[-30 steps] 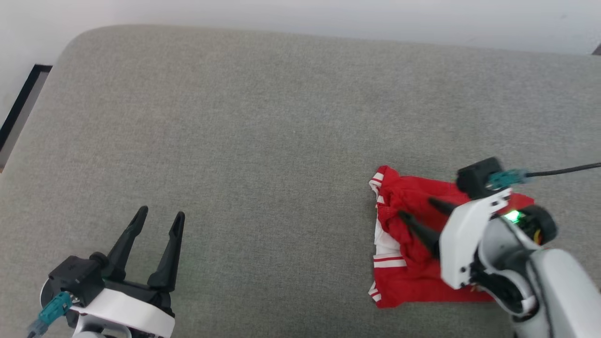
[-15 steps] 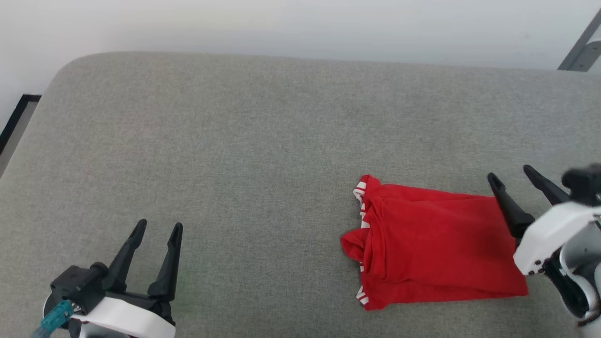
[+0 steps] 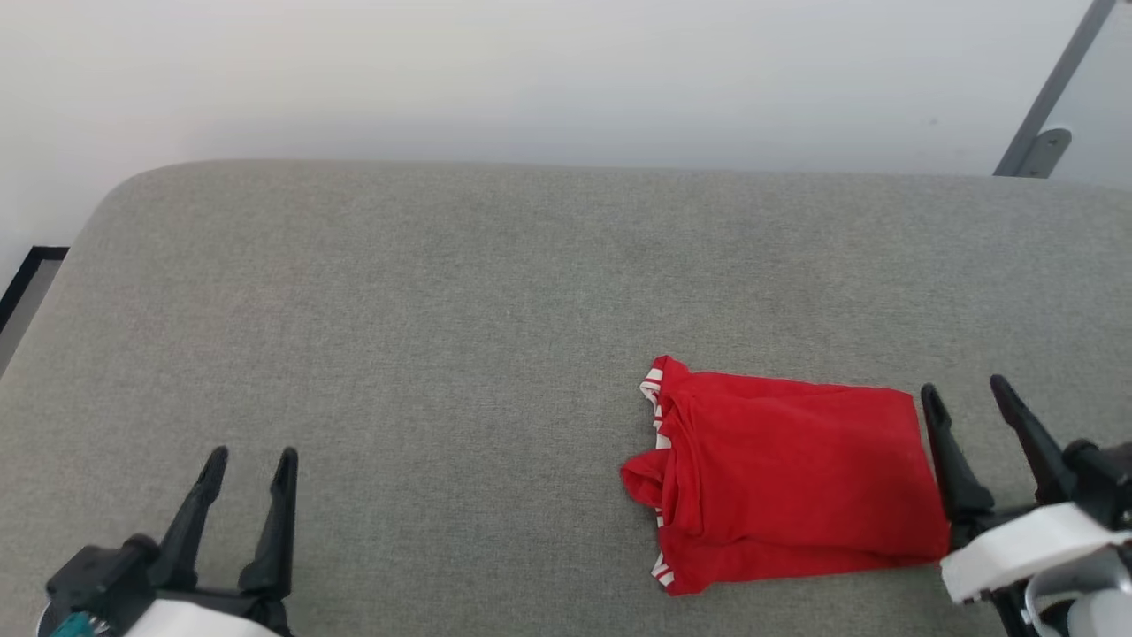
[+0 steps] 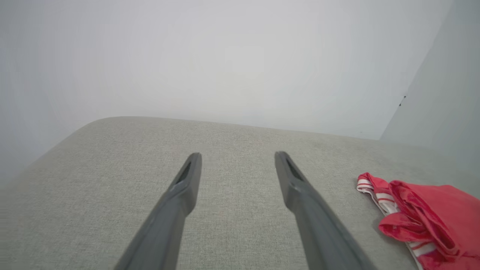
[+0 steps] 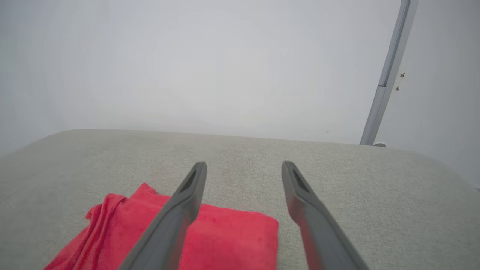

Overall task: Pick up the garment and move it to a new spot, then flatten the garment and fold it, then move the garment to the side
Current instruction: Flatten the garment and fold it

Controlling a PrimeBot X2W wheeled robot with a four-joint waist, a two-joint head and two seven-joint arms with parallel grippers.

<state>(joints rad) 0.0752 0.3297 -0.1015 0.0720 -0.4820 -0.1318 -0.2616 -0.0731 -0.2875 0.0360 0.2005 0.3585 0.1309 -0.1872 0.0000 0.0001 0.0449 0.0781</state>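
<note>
The garment (image 3: 787,473) lies folded into a red rectangle on the grey cushion (image 3: 442,310), right of centre, with red-and-white striped trim along its left edge. My right gripper (image 3: 968,398) stands open just off the fold's right edge, holding nothing. Its wrist view looks over the garment (image 5: 225,240) from the right, one finger crossing in front of the cloth. My left gripper (image 3: 250,456) is open and empty at the lower left, far from the cloth. The left wrist view catches the garment (image 4: 427,213) at its right edge, beyond that gripper (image 4: 238,154).
The grey cushion has rounded far corners and ends at a pale wall (image 3: 531,80). A grey metal post (image 3: 1044,97) stands at the back right. A dark-framed strip of floor (image 3: 18,292) lies past the cushion's left edge.
My right gripper has come off the cloth and drawn back to its right edge, leaving the garment lying flat and folded. The head camera tilted up. The left gripper has stayed open.
</note>
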